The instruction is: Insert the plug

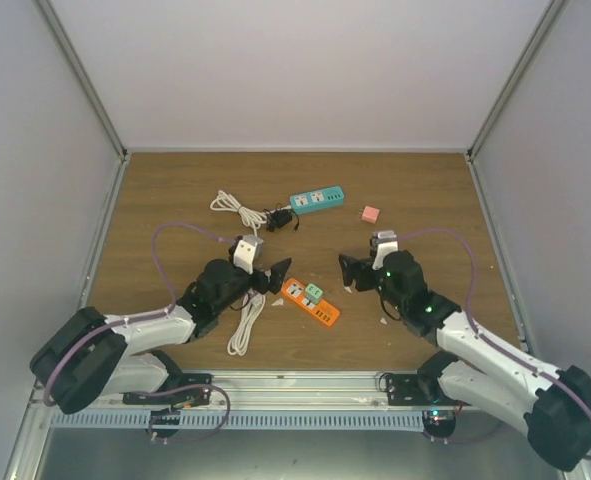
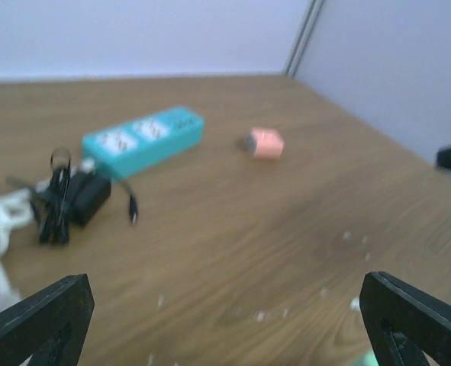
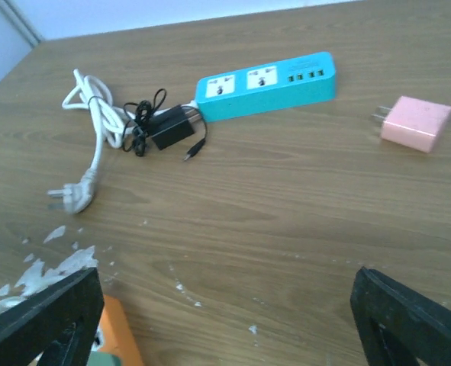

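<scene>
A brown wooden table is seen from above, and two arms are stretched over it. The left gripper is held well above the table near the middle. Its jaws are spread wide apart and nothing is held between them. The right gripper is held across from it, with jaws also spread wide and nothing held.

A white cord is curled up at the far side. A second white cord is laid under the left arm. A teal strip is placed at the far side, with a black adapter just beside its left end. An orange strip is laid between the two grippers, closer to the left one.

A pink plug is left loose on the wood near the teal strip, with its metal pins pointed toward that strip. A small green block is seen on top of the orange strip. Whether it is a plug pushed in cannot be told.

If the pink plug is the one meant, it is best picked up by the right gripper, which is nearer. It should be pinched on its flat sides so the pins are kept free. The pins should be lined up straight with the holes before any push is made. The strip may need to be held down by the other gripper so it is not slid away.
</scene>
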`<state>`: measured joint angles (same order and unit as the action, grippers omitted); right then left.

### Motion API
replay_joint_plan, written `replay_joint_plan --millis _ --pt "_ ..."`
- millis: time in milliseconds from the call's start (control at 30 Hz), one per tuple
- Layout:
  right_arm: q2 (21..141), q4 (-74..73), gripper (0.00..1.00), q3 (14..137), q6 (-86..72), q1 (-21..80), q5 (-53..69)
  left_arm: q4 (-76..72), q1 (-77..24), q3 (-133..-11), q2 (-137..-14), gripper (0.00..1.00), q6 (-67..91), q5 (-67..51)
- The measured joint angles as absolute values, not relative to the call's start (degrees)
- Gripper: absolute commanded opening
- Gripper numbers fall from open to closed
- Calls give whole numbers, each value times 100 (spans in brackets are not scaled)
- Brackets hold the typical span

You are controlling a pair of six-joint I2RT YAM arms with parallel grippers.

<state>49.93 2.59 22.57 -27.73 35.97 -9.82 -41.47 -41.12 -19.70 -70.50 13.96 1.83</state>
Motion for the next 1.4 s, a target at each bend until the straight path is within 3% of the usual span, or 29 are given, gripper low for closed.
replay_joint_plan --millis 133,233,433,467,900,1400 --pt "5450 -484 72 2958 -2462 3924 -733 -3896 -3667 -1817 -7417 89 1653 -259" --pt "5553 -886 47 3052 -2440 4759 -558 -3881 -3347 -1852 -7948 77 1793 -668" --pt "6235 -1227 4 3201 -2423 5660 93 -4010 -3107 -1874 -8748 64 1979 -1313" --pt "6418 -1225 1 3210 -2414 5717 259 -4032 -3100 -1879 -8794 62 1992 -1365" --pt "8106 -801 1 3271 -2383 5030 1122 -4440 -2864 -1973 -9091 41 1896 -1715" --pt "8921 -73 1 3739 -2139 4254 1118 -4882 -3299 -2912 -10654 38 2047 -2156"
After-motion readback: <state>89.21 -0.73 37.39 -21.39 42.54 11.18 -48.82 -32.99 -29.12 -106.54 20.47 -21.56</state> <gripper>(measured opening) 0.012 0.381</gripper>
